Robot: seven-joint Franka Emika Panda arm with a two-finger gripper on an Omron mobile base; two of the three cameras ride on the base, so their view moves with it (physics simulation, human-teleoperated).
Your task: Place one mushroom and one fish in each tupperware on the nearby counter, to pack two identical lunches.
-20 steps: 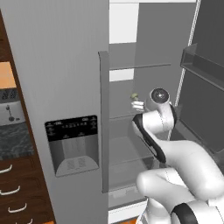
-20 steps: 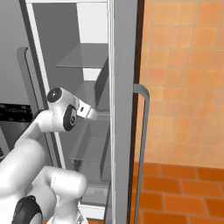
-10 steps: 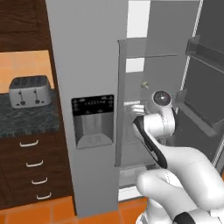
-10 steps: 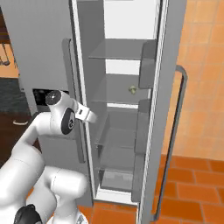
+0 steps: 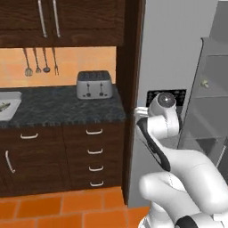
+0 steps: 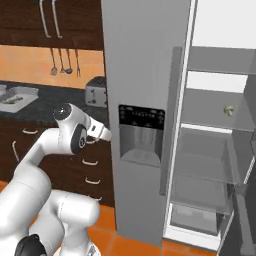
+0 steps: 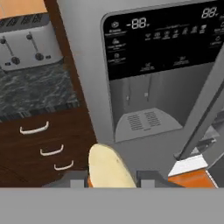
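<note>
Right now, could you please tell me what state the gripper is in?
Gripper: closed on a pale tan rounded item between its fingers; what the item is cannot be told.

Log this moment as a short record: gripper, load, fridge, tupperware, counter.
gripper: gripper shut on a pale tan rounded item, likely a mushroom
fridge: fridge open, one small mushroom left on a shelf
tupperware: one tupperware at the counter's far left, something greenish in it, too small to name
counter: counter holds a silver toaster
</note>
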